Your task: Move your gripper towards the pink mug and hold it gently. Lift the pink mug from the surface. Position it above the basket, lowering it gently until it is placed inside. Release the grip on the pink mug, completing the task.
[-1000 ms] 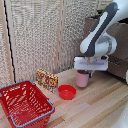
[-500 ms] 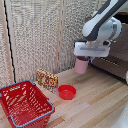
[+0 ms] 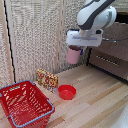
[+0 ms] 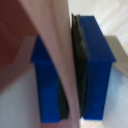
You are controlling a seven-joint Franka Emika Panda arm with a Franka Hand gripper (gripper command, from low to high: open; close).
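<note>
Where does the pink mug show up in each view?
Exterior view: the pink mug hangs in the air under the pincer, right of and higher than the basket.
Wrist view: the mug's wall fills the middle, pinched between the blue fingers.
Shared landmark: the wooden table top, seen pale at a corner.

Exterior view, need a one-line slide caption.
Pincer holds the pink mug in the air, above the wooden table top and red bowl, with the basket off to the exterior view's left.

Home-like room: wicker screen (image 3: 35, 35), drawers (image 3: 111, 57).
</note>
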